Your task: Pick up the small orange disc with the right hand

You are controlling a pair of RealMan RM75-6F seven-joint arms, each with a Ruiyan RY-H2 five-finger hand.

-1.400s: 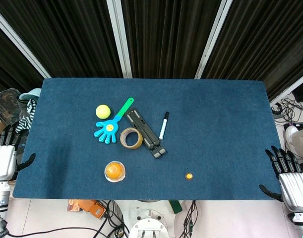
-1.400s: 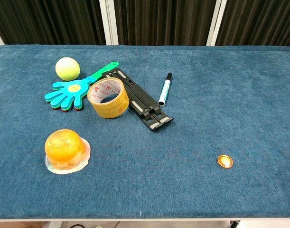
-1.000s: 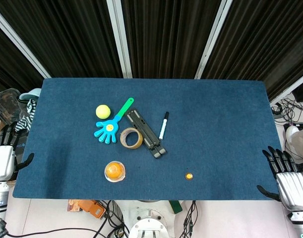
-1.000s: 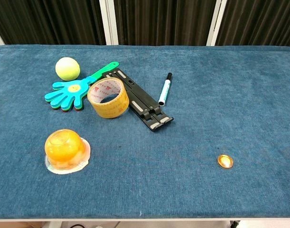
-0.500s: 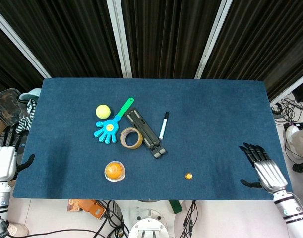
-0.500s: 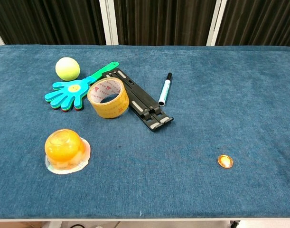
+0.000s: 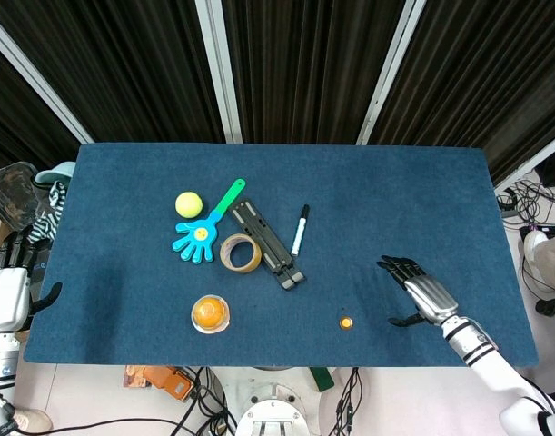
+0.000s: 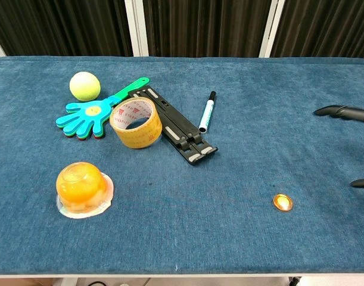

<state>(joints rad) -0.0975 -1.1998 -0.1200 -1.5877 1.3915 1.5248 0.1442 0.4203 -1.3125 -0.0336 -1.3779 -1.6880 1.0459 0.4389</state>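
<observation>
The small orange disc point(image 7: 347, 322) point(image 8: 282, 202) lies flat on the blue table point(image 7: 404, 209) near its front edge, right of centre. My right hand point(image 7: 415, 289) hovers over the table to the right of the disc, fingers spread and empty, a short gap from it. In the chest view only its dark fingertips point(image 8: 342, 111) show at the right edge. My left hand point(image 7: 6, 291) rests off the table's left edge, fingers apart, holding nothing.
Left of centre lie a yellow ball point(image 7: 189, 203), a blue-green hand clapper point(image 7: 203, 232), a tape roll point(image 7: 241, 252), a black folding stand point(image 7: 266, 243) and a marker point(image 7: 300, 229). An orange jelly cup point(image 7: 210, 313) stands near the front edge.
My right hand has come in from beyond the table's right edge to a spot over the table, leftward toward the disc. The disc and the left hand have stayed put.
</observation>
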